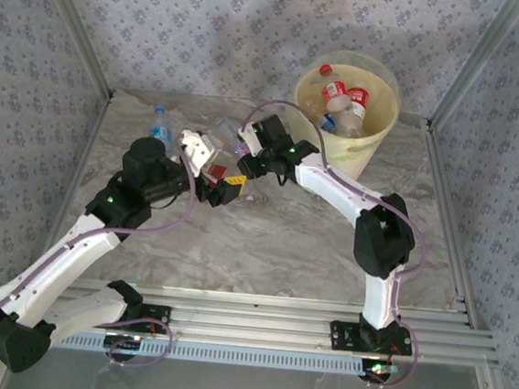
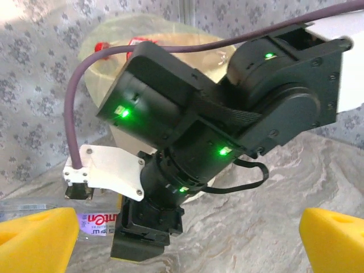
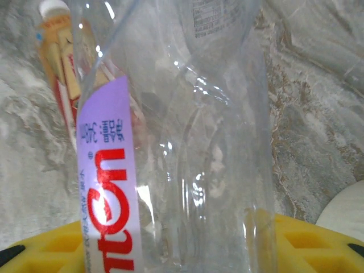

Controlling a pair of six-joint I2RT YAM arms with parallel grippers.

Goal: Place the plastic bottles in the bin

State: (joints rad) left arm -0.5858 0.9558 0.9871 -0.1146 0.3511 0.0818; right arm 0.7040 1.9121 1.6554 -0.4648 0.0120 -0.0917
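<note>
My right gripper (image 1: 243, 161) reaches down at the table's middle back and is shut on a clear plastic bottle (image 3: 187, 142) with a pale label in red letters. That same bottle (image 2: 94, 222) is held above the marble under the right wrist in the left wrist view. Behind it lies a second bottle (image 3: 57, 62) with an orange label and white cap. My left gripper (image 1: 221, 187) hovers just in front, open, with its yellow fingertips (image 2: 34, 239) wide apart and nothing between them. The pale-yellow bin (image 1: 375, 137) stands at the back right and holds several red-capped bottles (image 1: 341, 96).
A blue-labelled bottle (image 1: 160, 128) stands at the back left near the wall. Patterned walls and metal rails close in the table on three sides. The right arm's purple cable (image 2: 79, 96) loops from its wrist back along the arm.
</note>
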